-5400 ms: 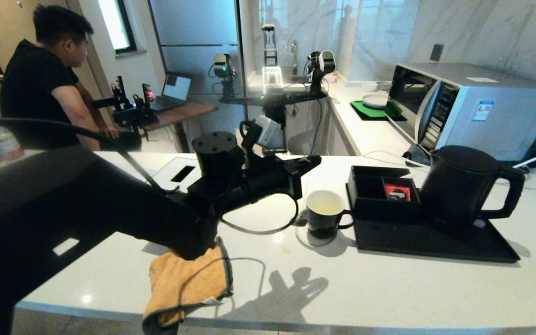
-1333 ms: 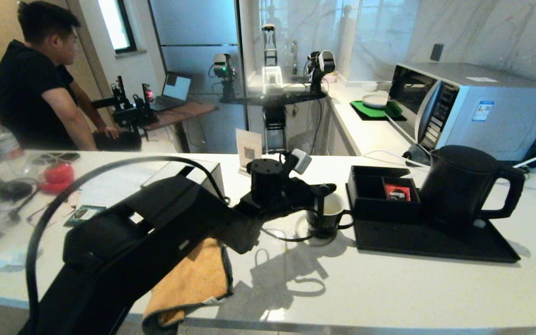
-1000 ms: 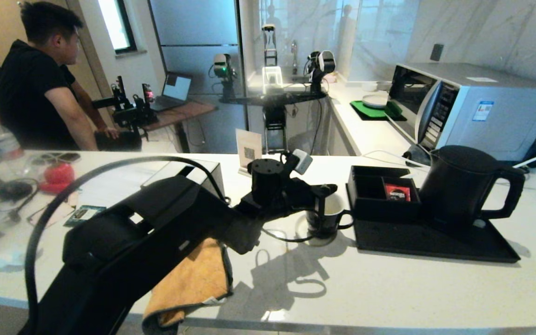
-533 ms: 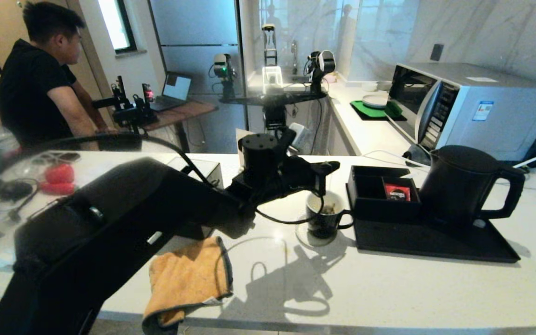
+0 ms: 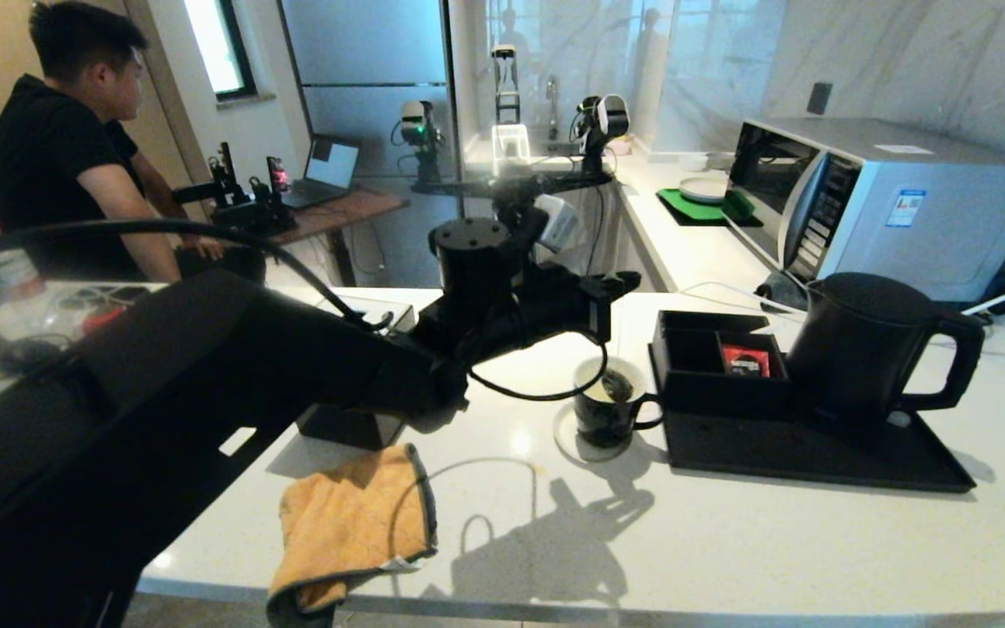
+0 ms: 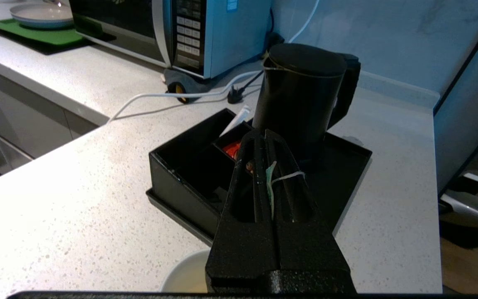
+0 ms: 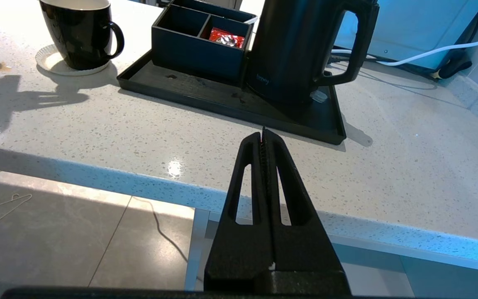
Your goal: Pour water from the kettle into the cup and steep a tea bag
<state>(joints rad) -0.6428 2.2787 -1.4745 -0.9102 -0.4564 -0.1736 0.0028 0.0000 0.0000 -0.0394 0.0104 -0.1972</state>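
The black cup (image 5: 609, 408), white inside, stands on a white coaster left of the tray. My left gripper (image 5: 627, 283) hovers above it, shut on the tea bag's green tag (image 6: 269, 178) and white string. The grey-green tea bag (image 5: 618, 385) hangs from the string in the cup's mouth. The cup's white rim (image 6: 183, 276) shows just below the gripper (image 6: 264, 135). The tall black kettle (image 5: 869, 349) stands upright on the tray, lid on, handle to the right. My right gripper (image 7: 263, 133) is shut and empty, held off the counter's front edge, facing the kettle (image 7: 301, 50) and cup (image 7: 80, 35).
A black tray (image 5: 816, 453) carries the kettle and a black compartment box (image 5: 699, 353) with a red sachet (image 5: 744, 359). An orange cloth (image 5: 350, 523) hangs over the front edge. A microwave (image 5: 886, 201) stands behind, its white cable on the counter. A person sits at the back left.
My left gripper has risen from down at the cup to well above it. The tea bag has come up with it and now hangs at the cup's mouth.
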